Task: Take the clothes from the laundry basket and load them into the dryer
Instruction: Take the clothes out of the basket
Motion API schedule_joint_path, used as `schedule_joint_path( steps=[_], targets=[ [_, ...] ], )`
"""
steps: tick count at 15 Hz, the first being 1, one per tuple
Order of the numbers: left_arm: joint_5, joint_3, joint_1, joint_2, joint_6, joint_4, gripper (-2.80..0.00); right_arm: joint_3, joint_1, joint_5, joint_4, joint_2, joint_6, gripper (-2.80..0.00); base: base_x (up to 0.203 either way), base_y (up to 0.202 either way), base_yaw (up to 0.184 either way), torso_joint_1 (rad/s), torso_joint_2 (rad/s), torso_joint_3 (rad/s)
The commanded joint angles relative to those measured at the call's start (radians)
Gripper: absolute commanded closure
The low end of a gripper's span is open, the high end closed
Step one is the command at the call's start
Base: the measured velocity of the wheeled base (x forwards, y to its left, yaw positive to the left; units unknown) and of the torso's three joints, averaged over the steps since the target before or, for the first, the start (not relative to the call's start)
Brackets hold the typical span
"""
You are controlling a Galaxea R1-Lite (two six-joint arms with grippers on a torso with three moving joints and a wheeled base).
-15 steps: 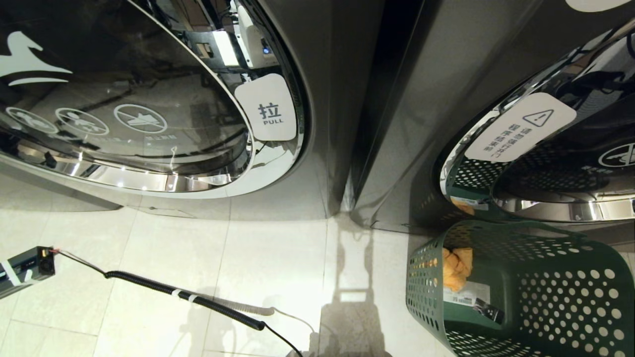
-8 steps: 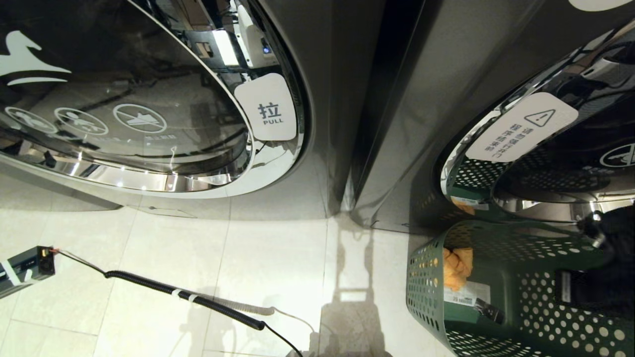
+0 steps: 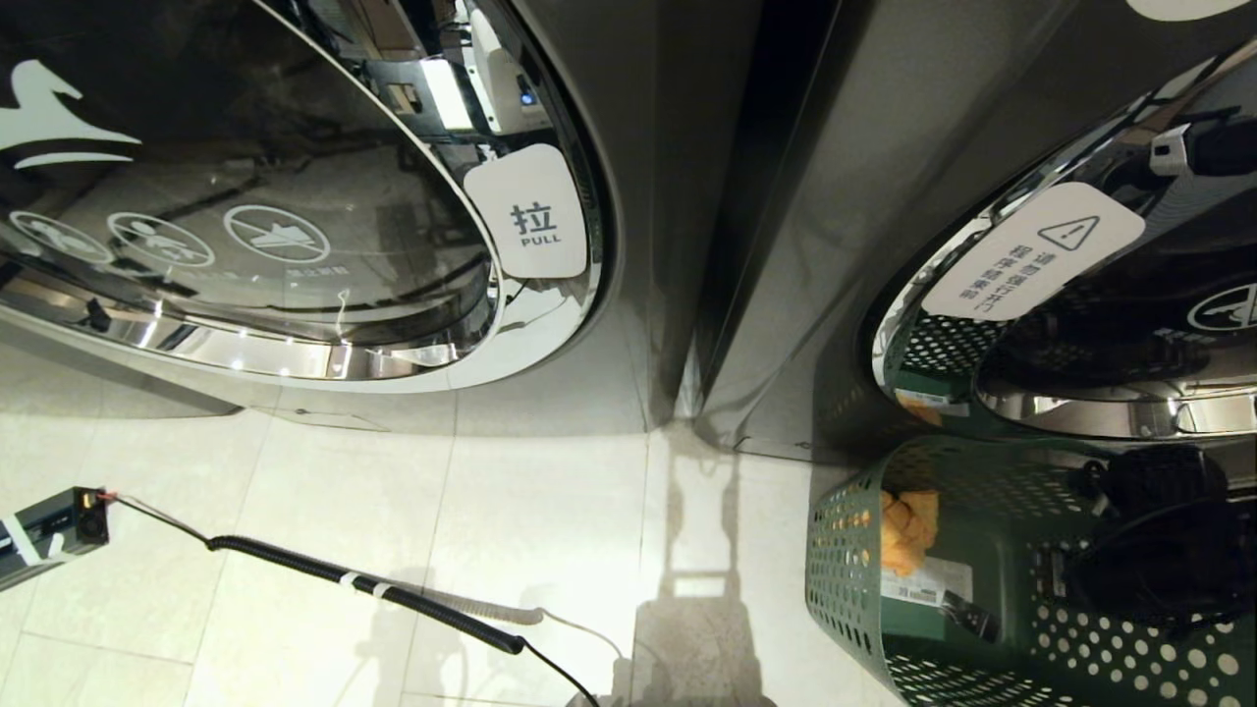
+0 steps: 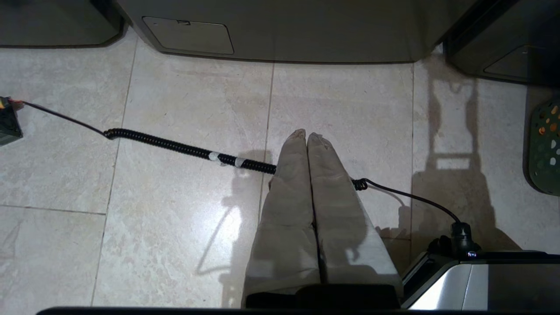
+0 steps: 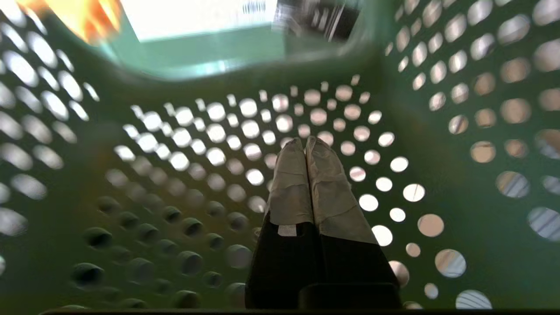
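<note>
On the far left of the tiled floor [image 3: 324,491], a small dark box [image 3: 54,530] lies with a black coiled cable [image 3: 363,586] running from it toward the robot. The left gripper [image 4: 306,134] hangs over this floor with its two pale fingers pressed together and nothing between them; the cable passes just under it. Behind, the first dryer [image 3: 628,245] shows a round door with a white "PULL" label [image 3: 530,211], and this door is shut. To the right stands a second machine [image 3: 884,147] with a warning sticker [image 3: 1031,250] on its door. In front of it is the green laundry basket [image 3: 845,550], and the right gripper [image 5: 305,141] is down inside it, fingers together and empty, pointing at a perforated wall. The orange cloth [image 3: 908,530] lies at the basket's bottom beyond the gripper tips, well apart from them, beside a white paper label [image 3: 923,579].
</note>
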Motion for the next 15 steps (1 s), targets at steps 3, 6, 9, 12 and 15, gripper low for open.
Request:
schedule_joint_path(
  steps=[3, 6, 9, 12, 15],
  targets=[
    [0.000, 0.002, 0.000, -0.002, 0.000, -0.001, 0.00, 0.027, -0.062, 0.056, -0.009, 0.067, -0.104, 0.00, 0.000, 0.000, 0.000, 0.000, 0.00, 0.000],
    [0.000, 0.002, 0.000, -0.002, 0.000, -0.001, 0.00, 0.054, -0.072, 0.067, -0.010, 0.121, -0.139, 0.00, 0.000, 0.000, 0.000, 0.000, 0.00, 0.000],
    [0.000, 0.002, 0.000, -0.002, 0.000, -0.001, 0.00, 0.062, -0.138, 0.109, -0.053, 0.182, -0.181, 0.00, 0.000, 0.000, 0.000, 0.000, 0.00, 0.000],
    [0.000, 0.002, -0.001, -0.002, 0.000, -0.001, 0.00, 0.052, -0.191, 0.212, -0.100, 0.266, -0.246, 0.00, 0.000, 0.000, 0.000, 0.000, 0.00, 0.000],
    [0.000, 0.002, 0.000, -0.002, 0.000, -0.001, 0.00, 0.048, -0.218, 0.329, -0.197, 0.375, -0.258, 0.00, 0.000, 0.000, 0.000, 0.000, 0.00, 0.000]
  ],
)
